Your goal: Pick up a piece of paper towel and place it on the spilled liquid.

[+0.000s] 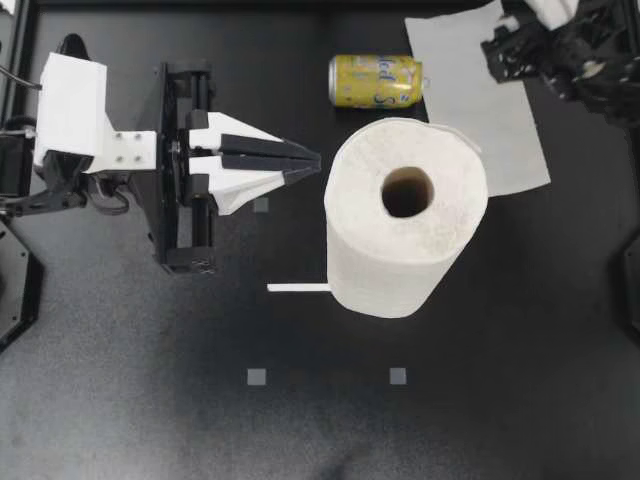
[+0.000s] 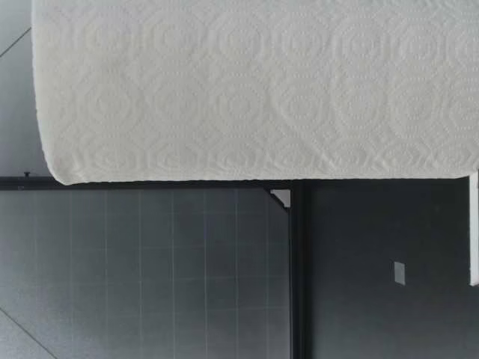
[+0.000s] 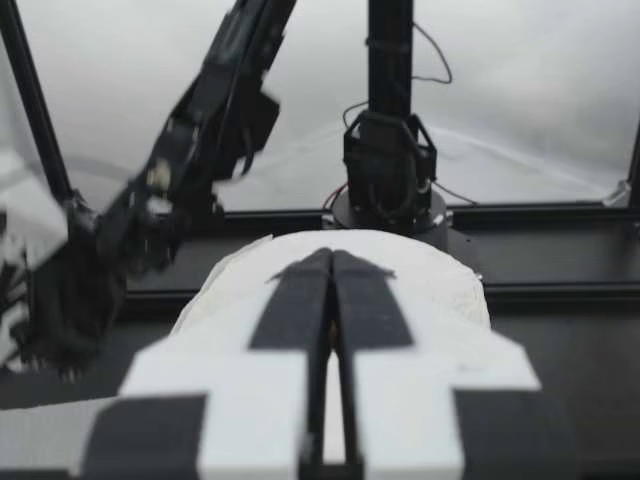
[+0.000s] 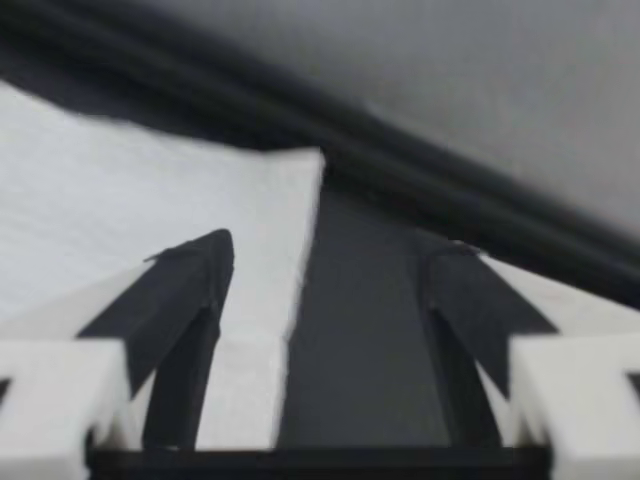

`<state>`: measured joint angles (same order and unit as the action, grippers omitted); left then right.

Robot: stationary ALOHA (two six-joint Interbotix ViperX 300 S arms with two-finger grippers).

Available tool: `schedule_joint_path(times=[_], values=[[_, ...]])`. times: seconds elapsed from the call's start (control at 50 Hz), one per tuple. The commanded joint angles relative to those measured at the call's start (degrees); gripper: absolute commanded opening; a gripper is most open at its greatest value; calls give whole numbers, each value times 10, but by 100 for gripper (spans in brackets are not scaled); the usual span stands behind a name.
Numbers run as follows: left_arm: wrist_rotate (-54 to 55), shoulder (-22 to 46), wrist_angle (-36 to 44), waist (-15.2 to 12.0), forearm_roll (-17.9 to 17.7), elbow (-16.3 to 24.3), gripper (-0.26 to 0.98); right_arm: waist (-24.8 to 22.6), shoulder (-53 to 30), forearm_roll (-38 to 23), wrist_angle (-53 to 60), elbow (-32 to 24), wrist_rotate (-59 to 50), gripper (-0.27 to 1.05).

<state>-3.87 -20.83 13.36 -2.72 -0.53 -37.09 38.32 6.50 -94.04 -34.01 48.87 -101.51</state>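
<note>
A torn-off paper towel sheet (image 1: 490, 120) lies flat on the black table at the back right, next to a yellow can (image 1: 375, 80) on its side. No liquid shows. My right gripper (image 1: 497, 52) hovers over the sheet's far corner. In the right wrist view it (image 4: 330, 250) is open and holds nothing, with the sheet (image 4: 120, 200) under one finger and bare table under the other. My left gripper (image 1: 315, 158) is shut and empty, pointing at the upright paper towel roll (image 1: 405, 215). The left wrist view shows its closed tips (image 3: 330, 255) just short of the roll (image 3: 440, 290).
A thin white strip (image 1: 298, 288) lies on the table at the roll's base. In the low view the roll (image 2: 254, 90) is close to the camera and hides much of the table beyond. My right arm (image 3: 190, 150) shows as a dark shape beyond the roll.
</note>
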Motion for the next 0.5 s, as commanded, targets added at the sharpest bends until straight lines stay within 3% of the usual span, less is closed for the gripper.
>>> schedule_joint_path(times=[0.0,0.48], values=[[1,-11,5,0,1,6,4,-11,55,0,32,-3,4,65],[0,-11,5,-4,1,4,4,-44,271,2,261,49,4,39]])
